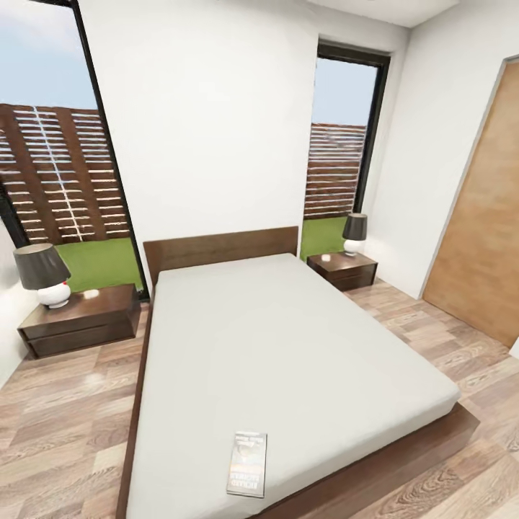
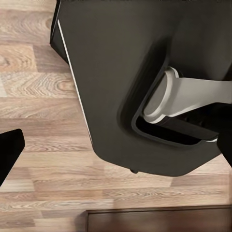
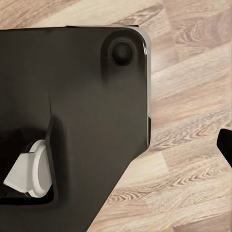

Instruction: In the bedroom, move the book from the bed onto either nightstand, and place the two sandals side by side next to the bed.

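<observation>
Thin paperback book with orange band (image 1: 247, 464) lies flat on white mattress of dark-framed bed (image 1: 288, 346) near foot edge, both dark wooden nightstands (image 1: 81, 318) flanking headboard; tool state cannot be told, wrist views facing robot's black base (image 2: 125, 72).

Both wrist cameras look down on the robot's dark base (image 2: 125, 87), with a black fingertip (image 2: 8, 150) at both side edges of the left view and at the right edge of the right view, jaw state unclear.

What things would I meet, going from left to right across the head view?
Left window → left lamp → left nightstand → the book on the bed → right nightstand → right lamp → wooden door.
</observation>
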